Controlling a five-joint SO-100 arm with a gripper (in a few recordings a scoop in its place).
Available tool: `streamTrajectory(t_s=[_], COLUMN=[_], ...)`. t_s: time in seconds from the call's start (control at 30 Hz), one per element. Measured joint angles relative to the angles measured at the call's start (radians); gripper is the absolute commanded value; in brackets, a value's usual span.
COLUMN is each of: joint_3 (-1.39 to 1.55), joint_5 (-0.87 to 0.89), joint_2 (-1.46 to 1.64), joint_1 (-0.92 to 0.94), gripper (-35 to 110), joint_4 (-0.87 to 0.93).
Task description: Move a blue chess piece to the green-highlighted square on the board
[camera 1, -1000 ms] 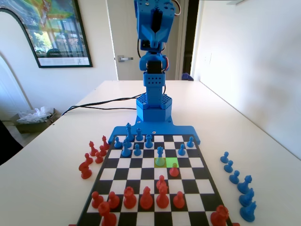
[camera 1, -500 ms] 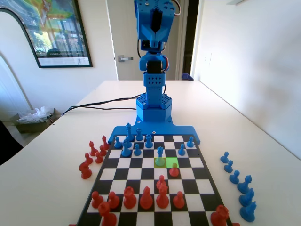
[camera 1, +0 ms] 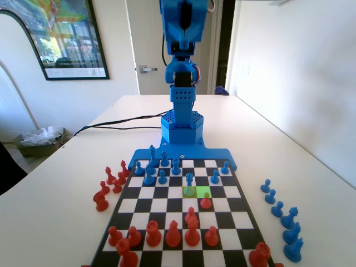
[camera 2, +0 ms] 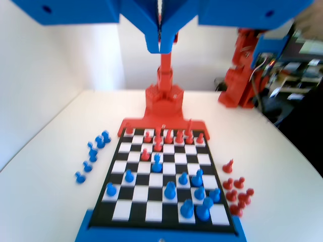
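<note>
Presently the blue arm (camera 1: 182, 33) stands folded high over its base at the far end of the board (camera 1: 146, 192); compared with a second ago its upper part has tipped slightly higher and nothing on the board has shifted, so I judge the reach toward the piece has not yet begun. Seen from the wrist view, the gripper (camera 2: 160, 43) hangs at the top edge with its fingers pressed together, nothing between them, well above the pieces. The blue chess piece (camera 1: 189, 182) stands upright on the duller yellow-olive square (camera 1: 189, 191), long axis vertical, knob uppermost and flared base flat on the cell; it shows no marked facing to either side. The green-highlighted square (camera 1: 202, 192) lies just beside it, to the right in the fixed view, and a red pawn (camera 1: 206, 201) stands at that square's near edge, whether on it or on the next cell I cannot tell. In the wrist view the same piece (camera 2: 157, 164) stands near mid-board. Spare blue pieces (camera 1: 281, 217) rest on the surface at the right.
</note>
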Motion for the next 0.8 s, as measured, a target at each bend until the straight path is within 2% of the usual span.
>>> streamTrajectory(t_s=[0.17,0.33,0.8], joint_3=[-0.14,-0.23,-0.21], joint_5=[0.034,0.067,0.023], joint_2=[-0.21,-0.436,-0.776], joint_1=[-0.021,-0.02,0.031], gripper=[1,1,4], joint_4=[0.094,0.115,-0.031])
